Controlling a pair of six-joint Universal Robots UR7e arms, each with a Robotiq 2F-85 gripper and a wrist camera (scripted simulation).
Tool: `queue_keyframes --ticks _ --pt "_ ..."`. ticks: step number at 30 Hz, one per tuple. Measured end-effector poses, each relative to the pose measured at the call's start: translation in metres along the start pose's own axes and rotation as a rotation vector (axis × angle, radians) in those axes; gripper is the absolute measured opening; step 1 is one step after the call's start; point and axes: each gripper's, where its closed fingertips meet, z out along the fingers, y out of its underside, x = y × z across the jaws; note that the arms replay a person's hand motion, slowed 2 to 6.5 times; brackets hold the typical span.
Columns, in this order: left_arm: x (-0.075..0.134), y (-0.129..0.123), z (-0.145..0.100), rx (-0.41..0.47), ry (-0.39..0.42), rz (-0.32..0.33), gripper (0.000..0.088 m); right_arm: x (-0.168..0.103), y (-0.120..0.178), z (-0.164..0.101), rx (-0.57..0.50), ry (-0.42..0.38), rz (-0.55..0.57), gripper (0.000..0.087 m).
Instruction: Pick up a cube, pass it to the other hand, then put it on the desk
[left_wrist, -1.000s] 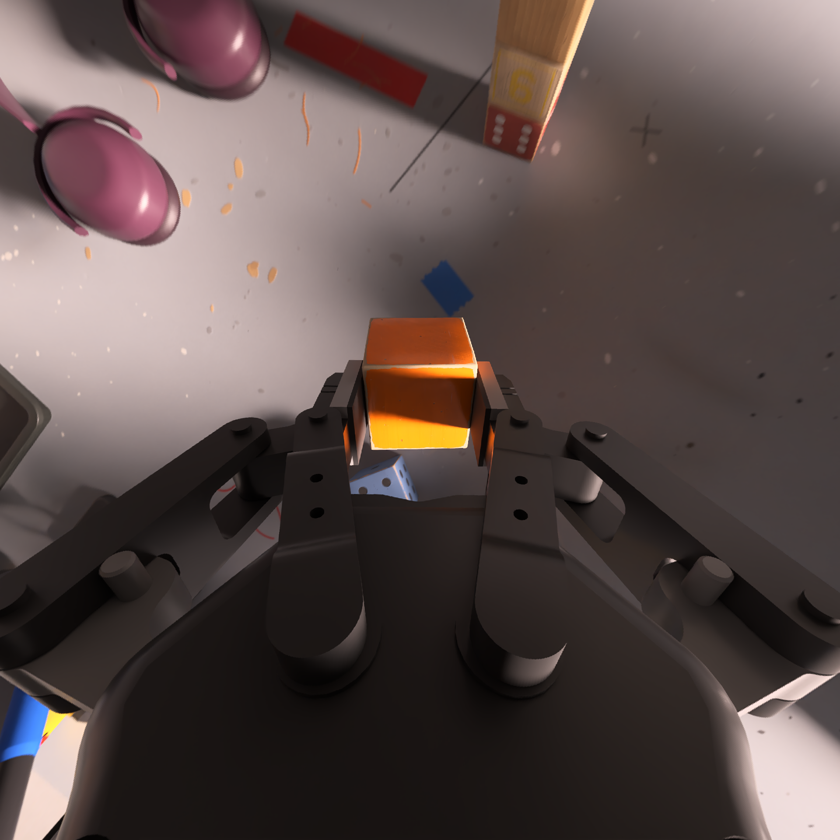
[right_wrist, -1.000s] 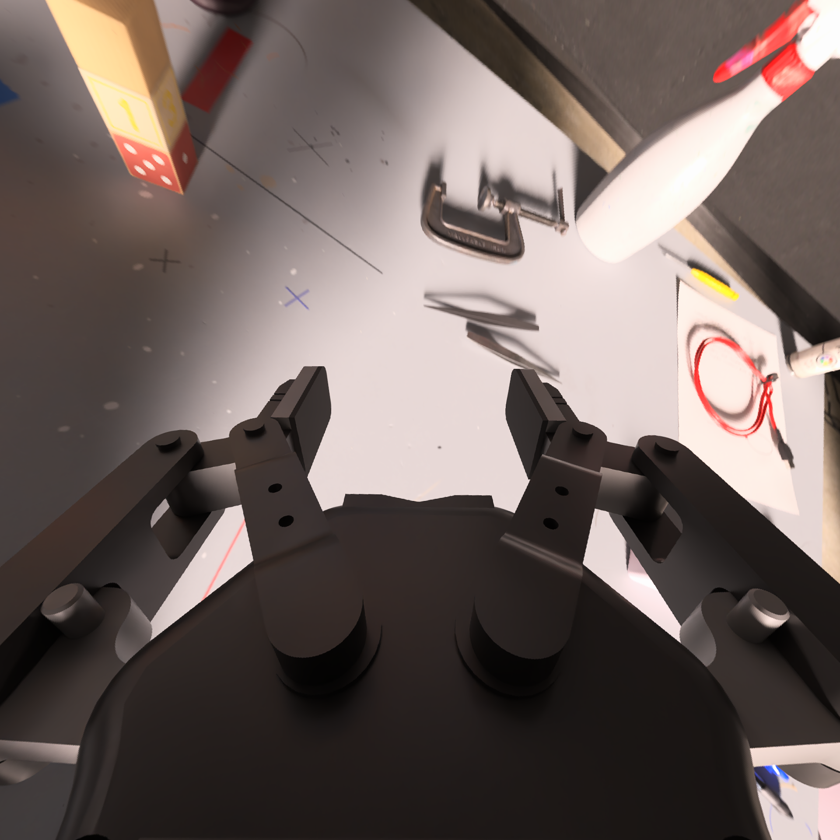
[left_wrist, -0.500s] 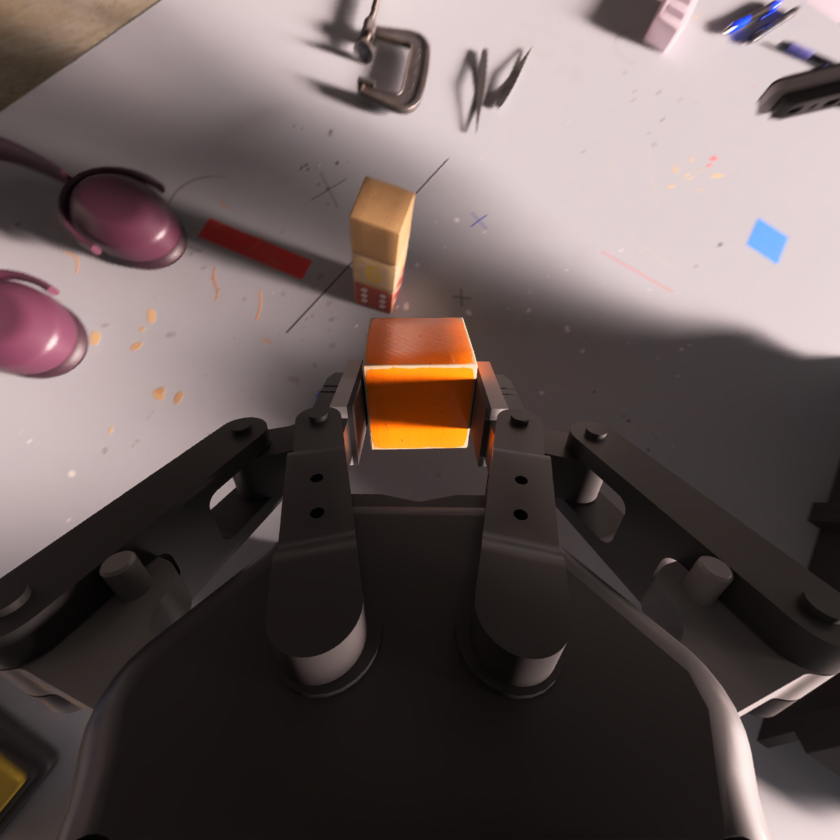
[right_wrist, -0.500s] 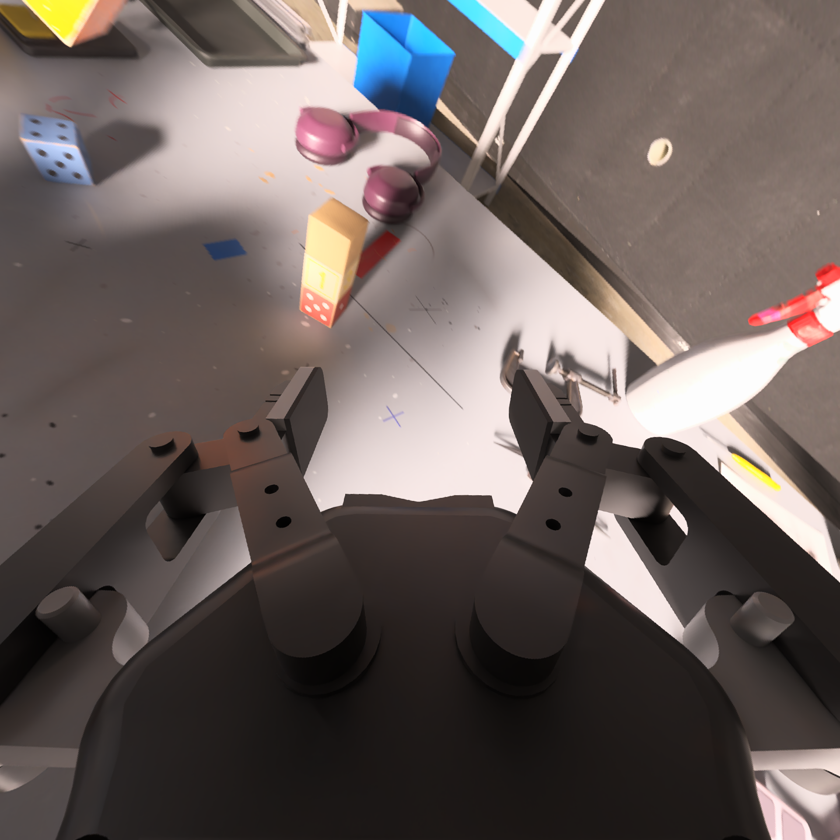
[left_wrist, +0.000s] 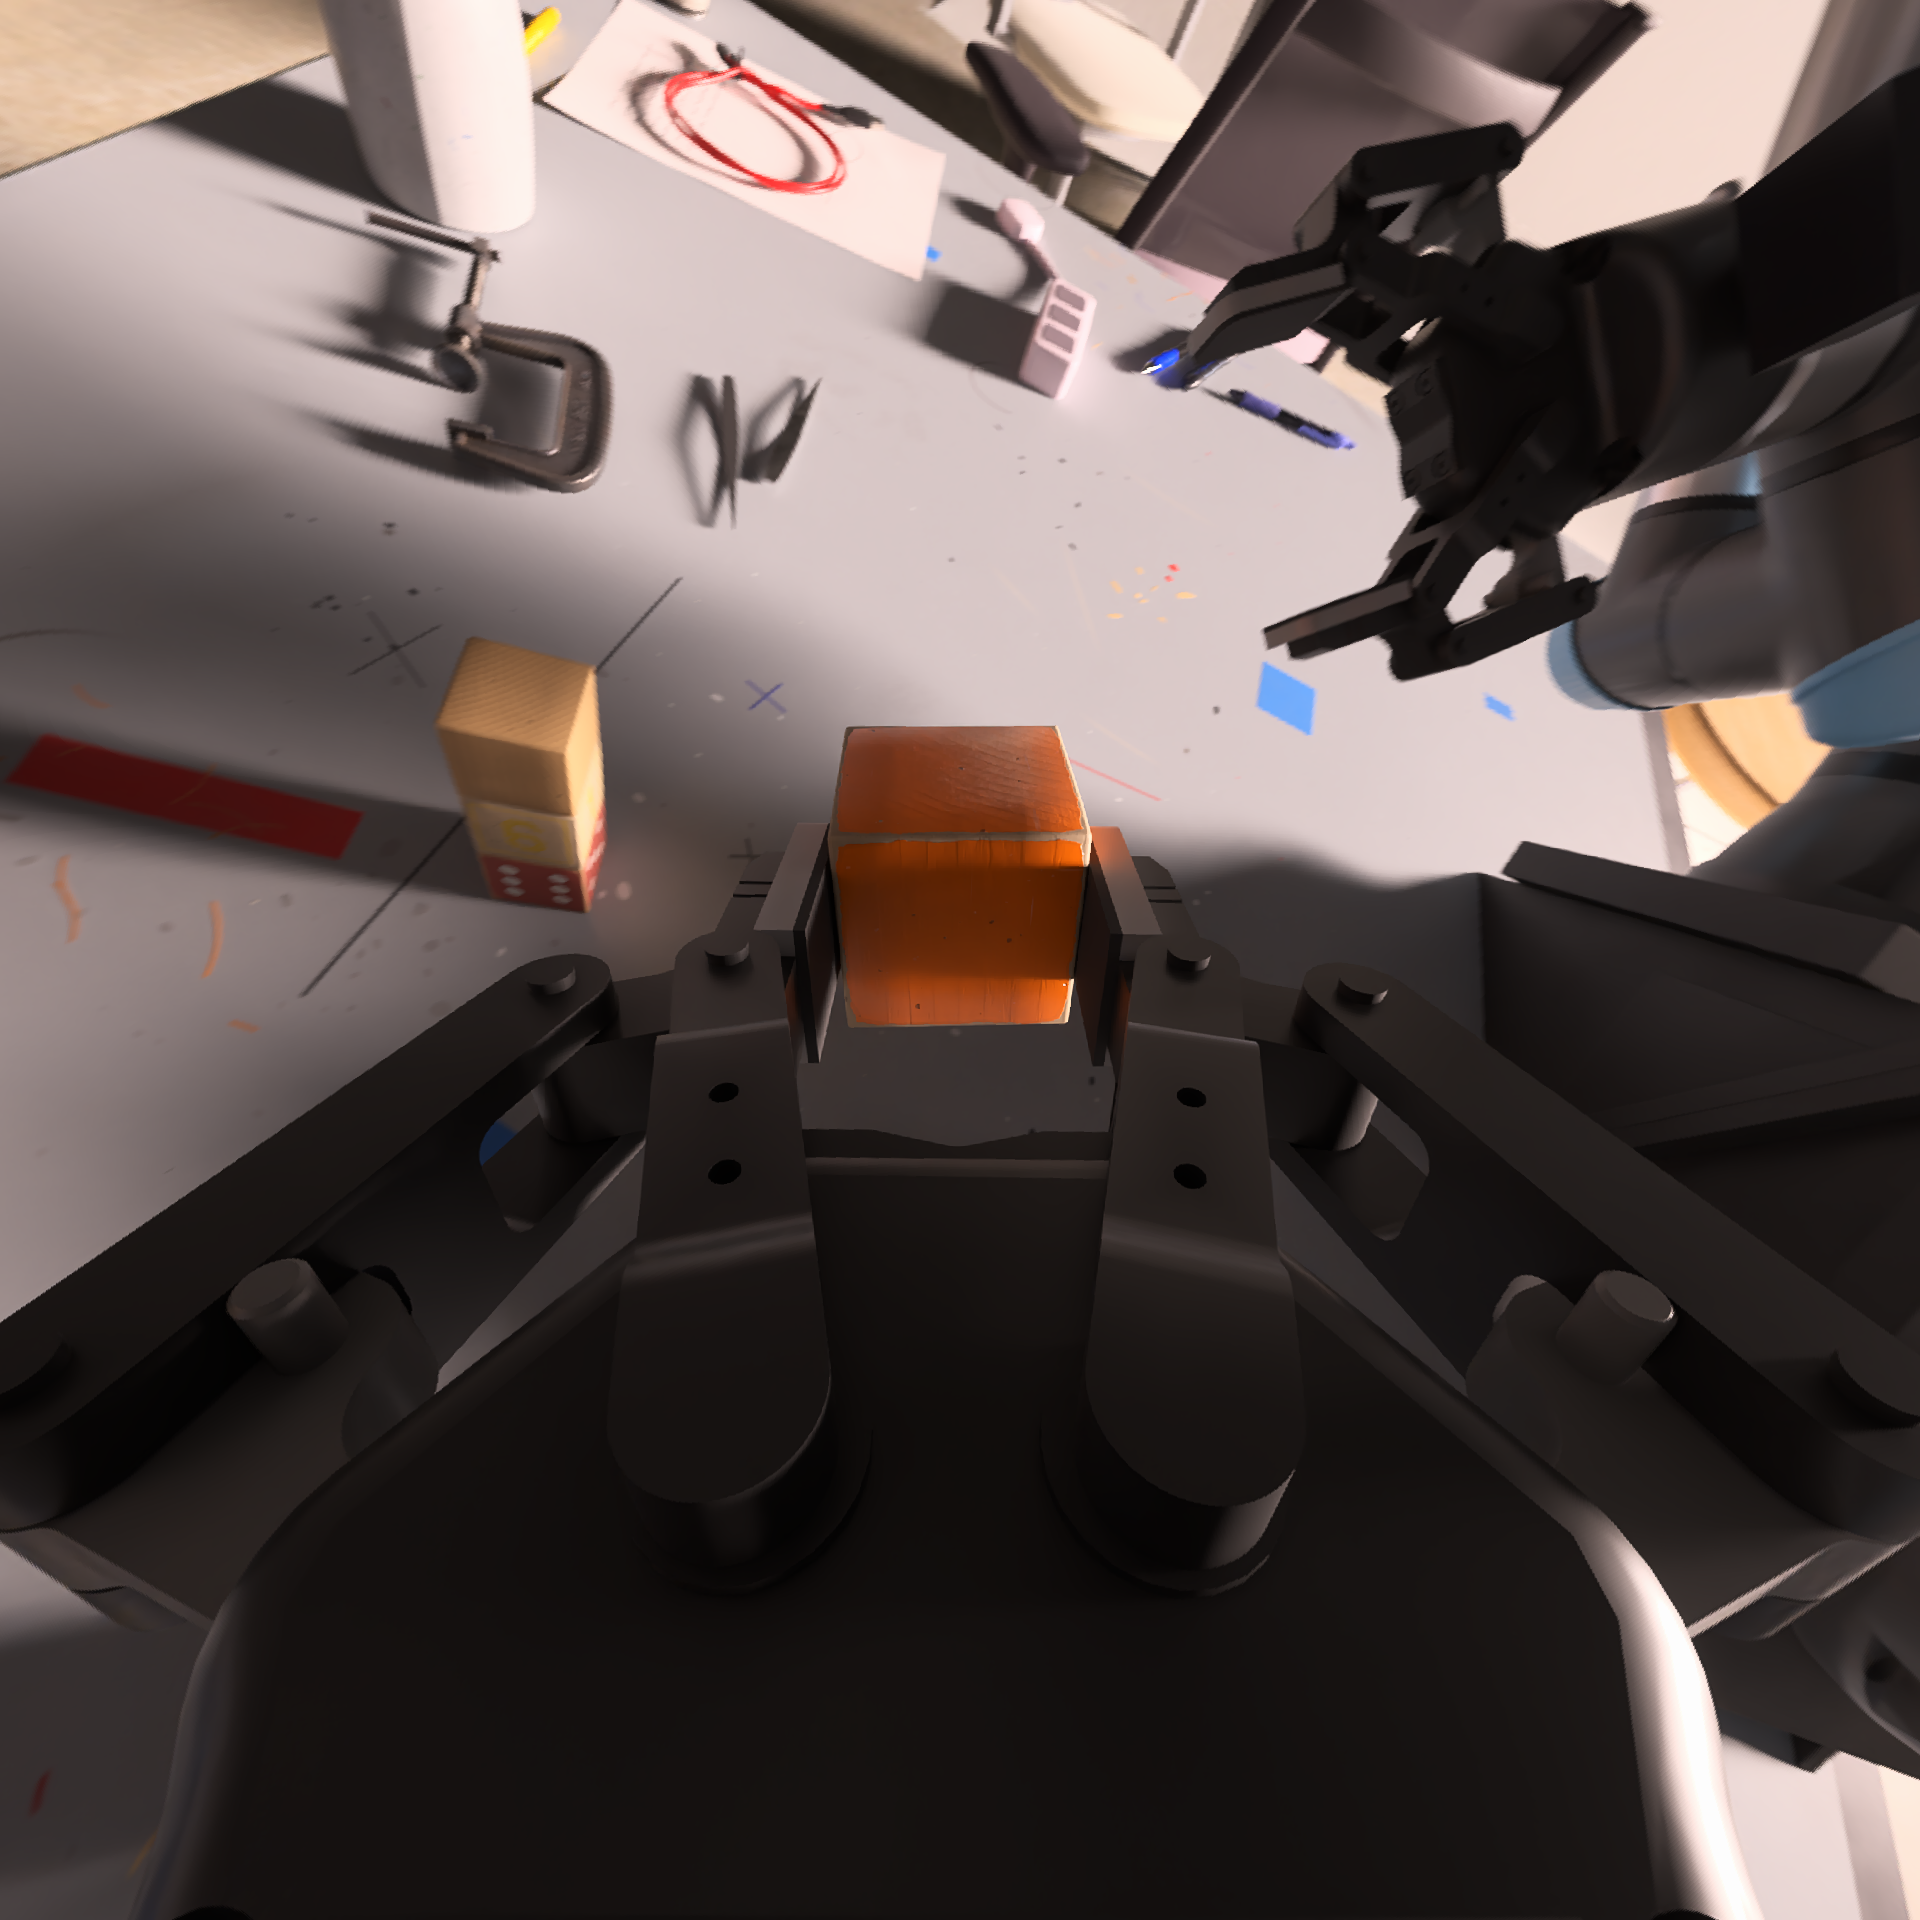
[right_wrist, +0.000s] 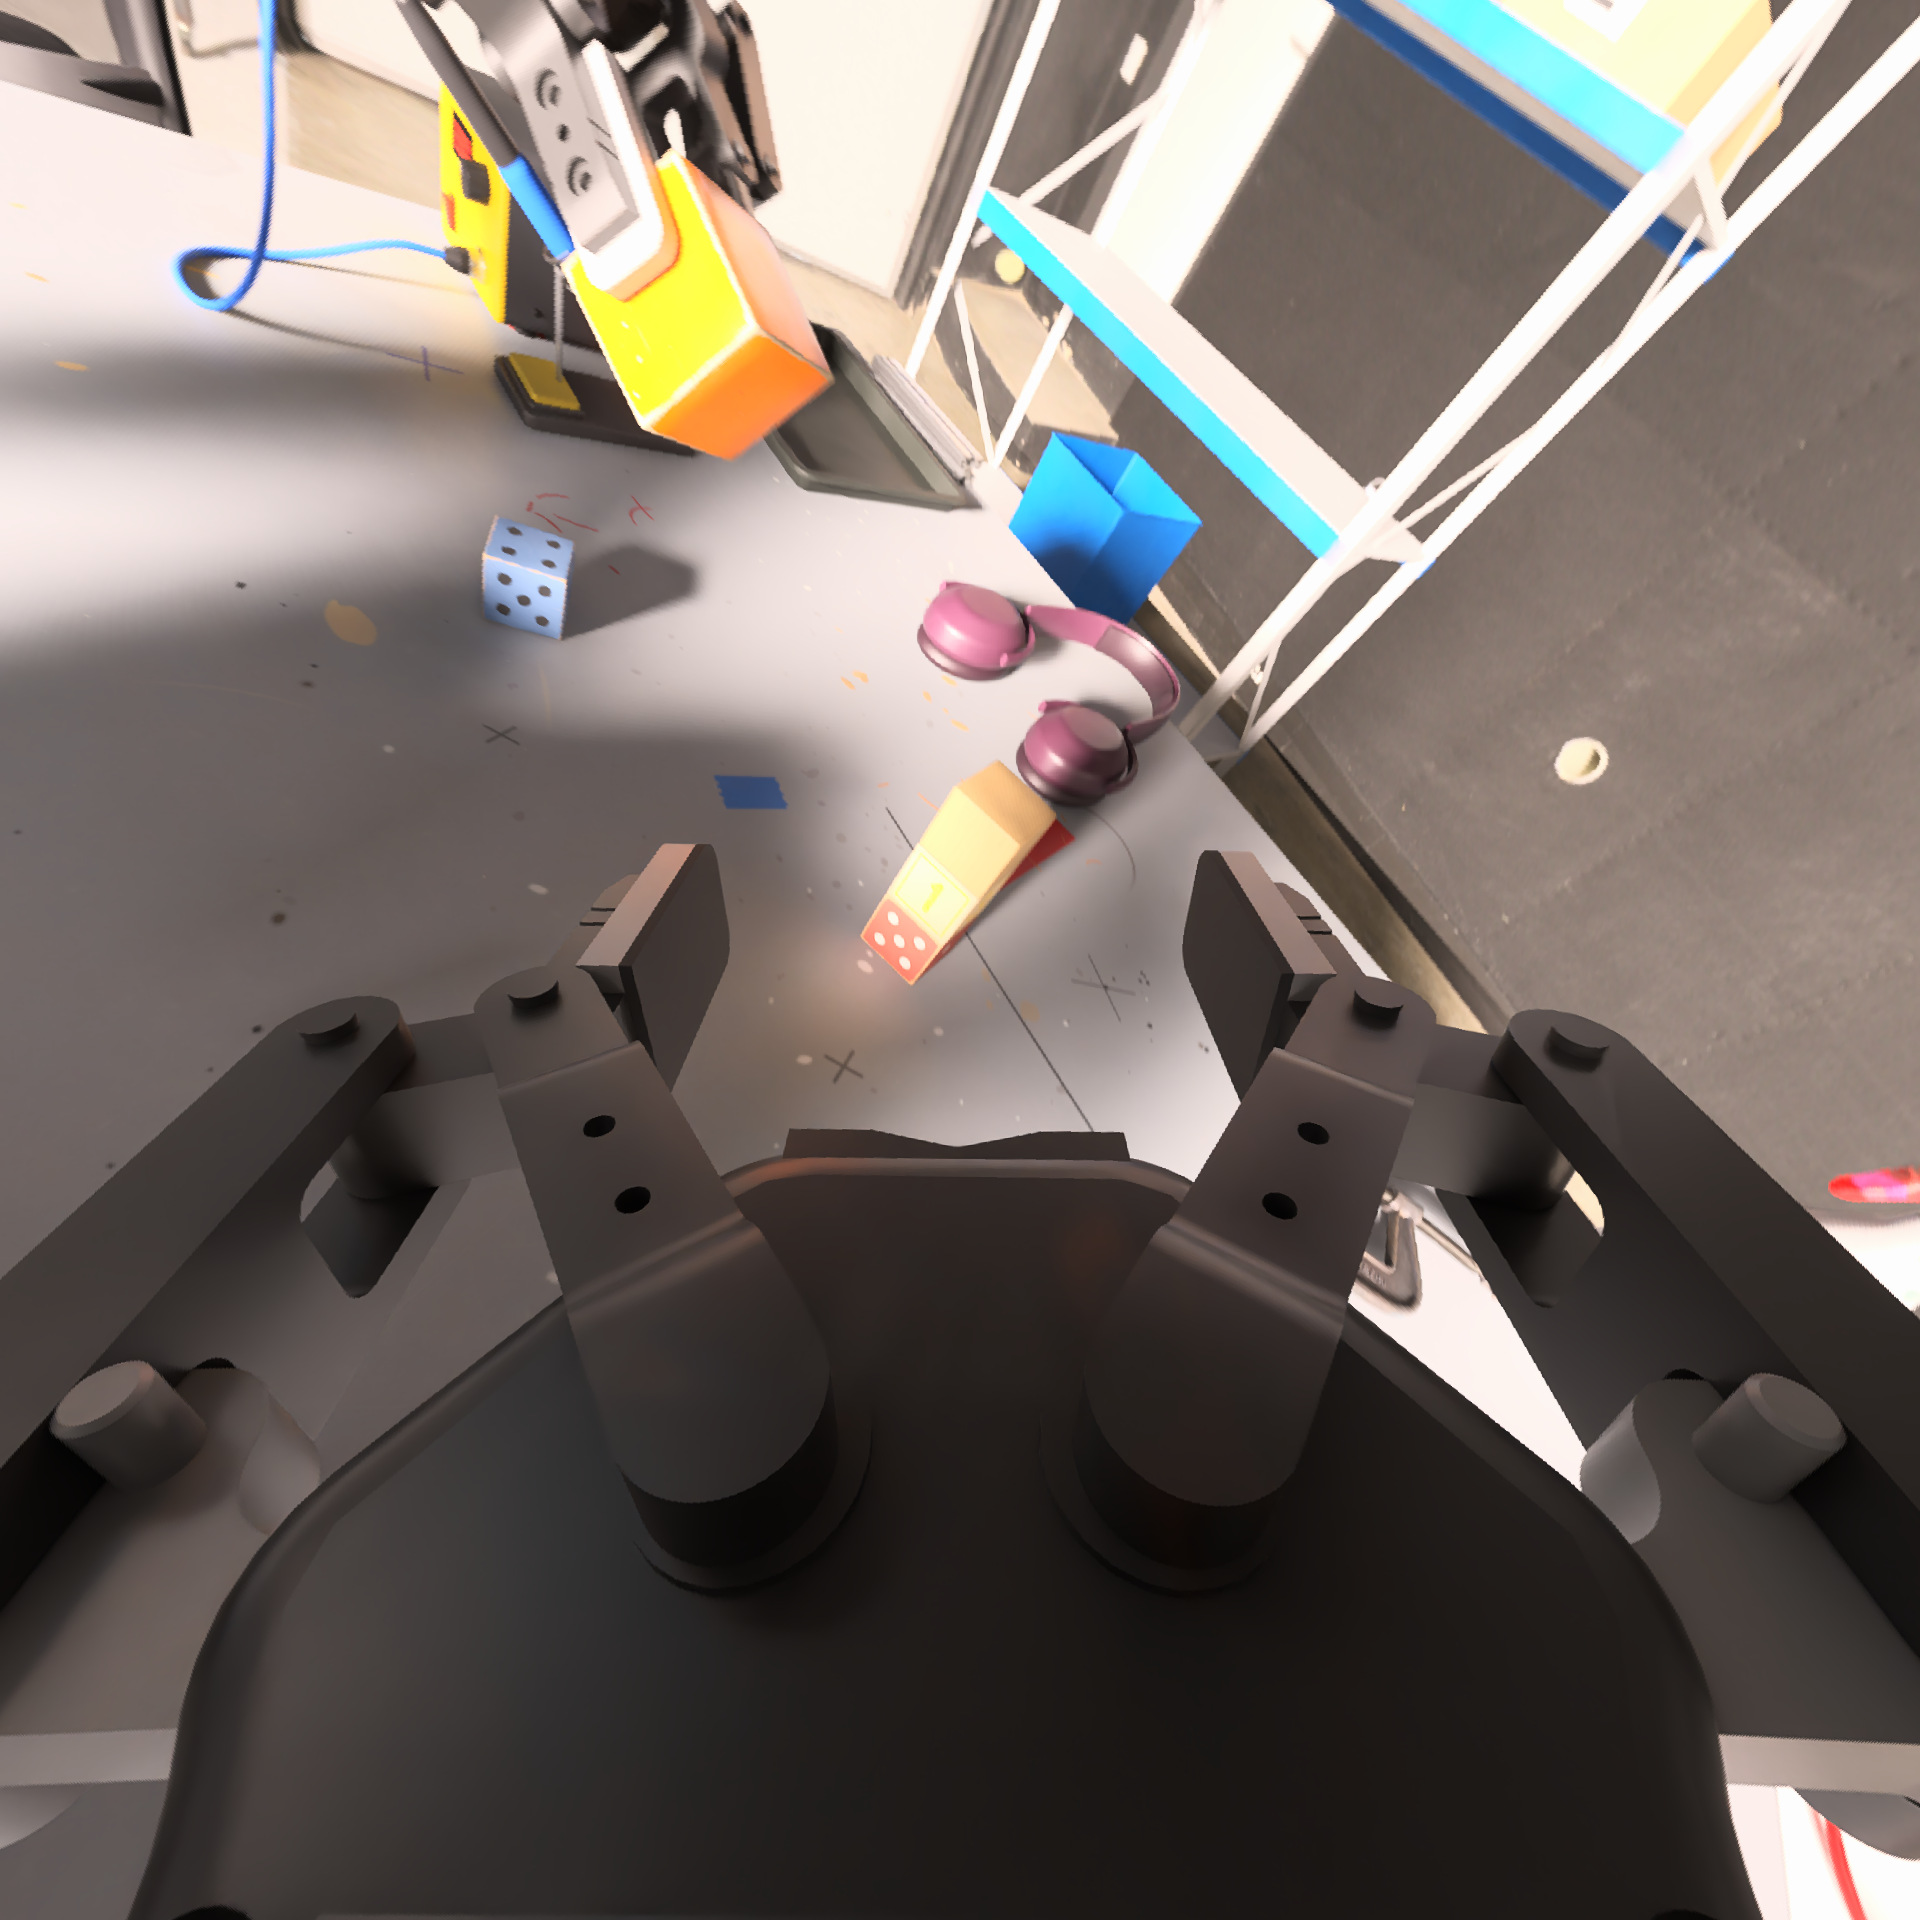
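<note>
My left gripper (left_wrist: 958, 935) is shut on an orange cube (left_wrist: 961, 883) and holds it well above the grey desk (left_wrist: 935, 540). In the right wrist view the same cube (right_wrist: 717, 332) shows at the upper left, yellow and orange, clamped in the left gripper (right_wrist: 644, 223). My right gripper (right_wrist: 951, 925) is open and empty, raised above the desk. It also shows in the left wrist view (left_wrist: 1257, 478) at the upper right, jaws wide apart, some way from the cube.
A stack of three blocks (left_wrist: 525, 774) stands left of the held cube in the left wrist view, and below and right of it in the right wrist view (right_wrist: 951, 878). A blue die (right_wrist: 527, 577), purple headphones (right_wrist: 1049, 691), a blue box (right_wrist: 1107, 520), a C-clamp (left_wrist: 530, 400), tweezers (left_wrist: 743, 442), a red strip (left_wrist: 182, 795).
The left gripper has lifted and tilted up with the cube, bringing the right arm into its view. The right gripper has risen and turned toward the left gripper, still open.
</note>
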Motion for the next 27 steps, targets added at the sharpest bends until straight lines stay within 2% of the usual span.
queue_keyframes --ticks 13,27 --pt "0.040 -0.015 0.020 0.046 0.242 -0.039 0.0388 -0.032 -0.033 0.011 0.134 -0.023 -0.165 0.0801" --pt "0.072 -0.019 0.036 0.034 0.464 -0.074 0.0388 -0.045 -0.056 0.013 0.233 0.032 -0.280 0.0822"
